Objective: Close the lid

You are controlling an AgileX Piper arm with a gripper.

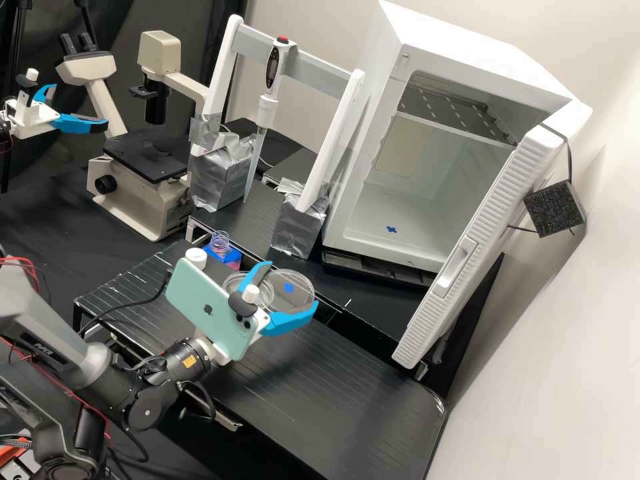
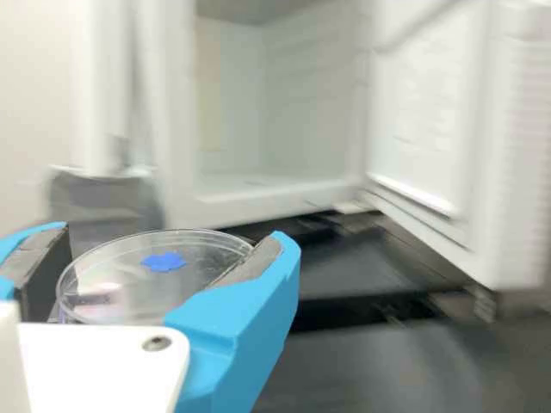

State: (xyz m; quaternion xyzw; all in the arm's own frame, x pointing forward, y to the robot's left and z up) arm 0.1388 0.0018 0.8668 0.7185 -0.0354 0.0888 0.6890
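My gripper [image 1: 291, 287] is over the black bench platform in the high view, its blue fingers spread around a clear round lid [image 1: 297, 280] with a blue mark. In the wrist view the lid [image 2: 198, 275] lies between the two fingertips of the gripper [image 2: 159, 258], its rim against the right-hand pad, and looks sharp against a blurred background. A second clear round dish [image 1: 233, 281] is beside the lid in the high view, partly covered by the gripper and the phone on the arm. Whether the lid and that dish overlap in height, I cannot tell.
A white-capped bottle [image 1: 195, 256] and a flask of pink liquid [image 1: 231, 257] stand behind the phone [image 1: 203, 307]. Further back are a pipette [image 1: 260, 133] on its stand, a microscope [image 1: 137, 190] and a white cabinet [image 1: 380, 220] with its door [image 1: 487, 233] open.
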